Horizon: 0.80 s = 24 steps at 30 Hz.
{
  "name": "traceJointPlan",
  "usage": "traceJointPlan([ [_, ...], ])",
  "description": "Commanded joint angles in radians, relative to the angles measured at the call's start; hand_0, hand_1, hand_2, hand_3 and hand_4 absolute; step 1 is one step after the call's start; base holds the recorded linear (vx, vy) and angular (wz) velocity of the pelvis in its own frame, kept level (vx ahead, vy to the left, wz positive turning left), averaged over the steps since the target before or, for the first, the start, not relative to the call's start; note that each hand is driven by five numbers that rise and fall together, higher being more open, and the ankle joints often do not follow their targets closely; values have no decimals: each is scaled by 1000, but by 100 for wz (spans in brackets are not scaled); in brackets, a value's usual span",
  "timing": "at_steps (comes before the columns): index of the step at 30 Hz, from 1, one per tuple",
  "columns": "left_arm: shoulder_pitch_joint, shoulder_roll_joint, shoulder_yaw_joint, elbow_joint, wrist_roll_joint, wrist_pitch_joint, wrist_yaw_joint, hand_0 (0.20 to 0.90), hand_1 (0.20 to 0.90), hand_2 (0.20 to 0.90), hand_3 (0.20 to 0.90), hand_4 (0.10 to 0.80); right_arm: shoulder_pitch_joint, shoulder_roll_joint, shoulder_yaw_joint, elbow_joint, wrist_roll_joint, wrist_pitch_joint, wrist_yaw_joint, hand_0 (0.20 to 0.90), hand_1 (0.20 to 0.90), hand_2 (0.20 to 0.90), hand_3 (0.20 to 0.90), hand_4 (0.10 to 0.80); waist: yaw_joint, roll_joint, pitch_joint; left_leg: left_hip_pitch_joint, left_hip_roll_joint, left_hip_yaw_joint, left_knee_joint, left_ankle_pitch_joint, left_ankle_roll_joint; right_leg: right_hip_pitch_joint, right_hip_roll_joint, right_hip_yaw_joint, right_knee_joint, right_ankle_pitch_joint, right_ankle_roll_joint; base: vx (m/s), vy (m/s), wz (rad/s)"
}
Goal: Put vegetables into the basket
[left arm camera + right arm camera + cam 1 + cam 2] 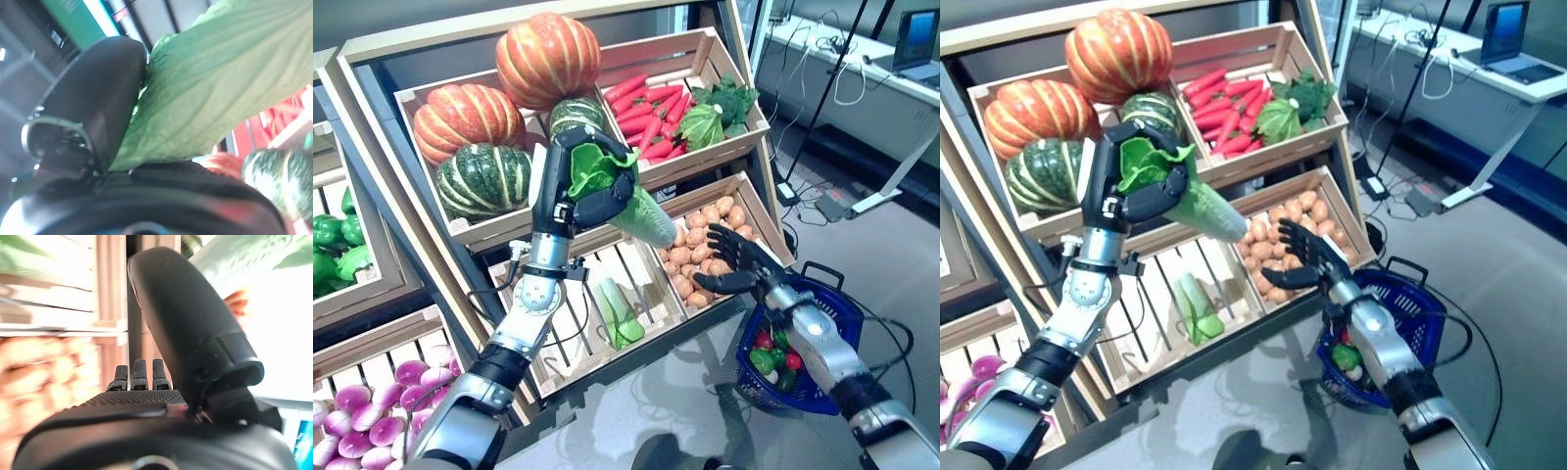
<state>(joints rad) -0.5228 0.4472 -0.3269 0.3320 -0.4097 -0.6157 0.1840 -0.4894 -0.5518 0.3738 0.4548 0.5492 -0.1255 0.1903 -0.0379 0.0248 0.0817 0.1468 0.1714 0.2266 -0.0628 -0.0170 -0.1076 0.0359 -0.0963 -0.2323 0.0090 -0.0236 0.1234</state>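
Left hand (576, 201) clutching cabbage (636, 211), right hand (736, 257) spread

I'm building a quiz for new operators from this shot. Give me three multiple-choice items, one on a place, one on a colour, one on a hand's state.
1. Where is the basket?
A. on the top shelf
B. low on the robot's right, behind its right arm
C. in the left hand

2. What colour is the basket?
A. blue
B. yellow
C. white

3. What is the left hand doing?
A. hanging open and empty
B. pressing on a pumpkin
C. gripping a leafy cabbage

Key: 1 B, it sits low beside the potato crate. 2 A, its mesh and rim are blue. 3 C, the fingers curl round the green leaves, held above the crates.
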Motion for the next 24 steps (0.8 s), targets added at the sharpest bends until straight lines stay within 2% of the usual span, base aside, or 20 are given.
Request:
traceJointPlan([
  [1, -136, 14, 53, -23, -114, -29, -23, 300, 300, 300, 300, 400, -163, -7, 30, -40, 16, 8, 31, 900, 900, 900, 900, 800, 8, -52, -113, -20, -80, -6, -24, -53, 81, 74, 2, 1, -89, -14, -50, -23, -45, 1],
  [5, -156, -23, 39, 7, -159, -5, -48, 300, 300, 300, 300, 400, -253, -1, 56, -23, -5, 47, -10, 900, 900, 900, 900, 800, 9, -59, -118, -16, -82, -10, -24, -60, 81, 81, 10, 4, -96, -12, -52, -21, -39, 2],
  [8, -151, -47, 15, 0, -163, 40, -58, 300, 300, 300, 300, 400, -324, 11, 79, -20, -76, 77, -98, 900, 900, 900, 900, 800, 14, -62, -116, -5, -82, -6, -24, -66, 84, 87, 16, 19, -96, -16, -57, -18, -45, -4],
  [11, -147, -49, 4, -11, -152, 62, -65, 300, 300, 300, 300, 400, -350, 13, 78, -21, -109, 99, -127, 900, 900, 900, 900, 800, 17, -62, -116, 0, -81, -5, -24, -71, 85, 90, 19, 26, -96, -18, -58, -10, -38, -4],
  [16, -145, -68, -14, -10, -157, 85, -116, 300, 300, 300, 300, 400, -388, 17, 102, -8, -96, 177, -83, 900, 900, 900, 900, 800, 22, -65, -121, 4, -79, -5, -24, -75, 83, 95, 23, 29, -96, -22, -59, 8, -29, -8],
  [24, -175, -74, -60, -26, -200, 130, -137, 300, 300, 300, 300, 400, -461, 26, 193, 58, -126, 251, -26, 900, 900, 900, 900, 800, 33, -69, -121, 11, -80, -7, -24, -77, 81, 104, 22, 21, -96, -26, -62, 5, -3, -1],
])
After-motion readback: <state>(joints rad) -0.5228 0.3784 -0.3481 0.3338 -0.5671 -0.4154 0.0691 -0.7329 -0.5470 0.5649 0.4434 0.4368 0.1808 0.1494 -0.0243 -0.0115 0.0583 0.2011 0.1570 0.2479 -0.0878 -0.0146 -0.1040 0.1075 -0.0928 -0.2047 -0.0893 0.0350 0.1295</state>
